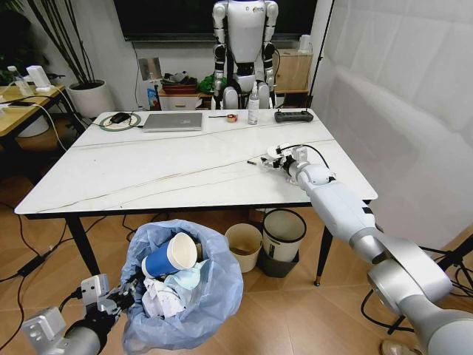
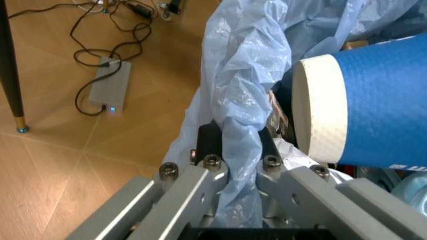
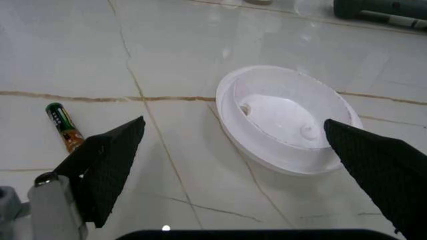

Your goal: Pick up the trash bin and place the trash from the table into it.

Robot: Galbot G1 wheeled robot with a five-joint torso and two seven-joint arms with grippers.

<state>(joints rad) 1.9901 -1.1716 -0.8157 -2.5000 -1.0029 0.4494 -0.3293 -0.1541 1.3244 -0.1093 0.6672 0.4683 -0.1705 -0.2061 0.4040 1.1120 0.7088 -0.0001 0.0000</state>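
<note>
My left hand [image 2: 237, 165] pinched the trash bin [image 1: 185, 296] by its bag, keeping it below the tabletop [image 1: 185, 166]. My right hand [image 3: 233, 165] stood wide around a white lid [image 3: 287, 120], to grasp it.

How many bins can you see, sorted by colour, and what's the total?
Blue-bagged trash bin, held by the left hand: 1
Cream bin, on the floor under the table: 1
White bin with black rim, beside it: 1
Total: 3
</note>
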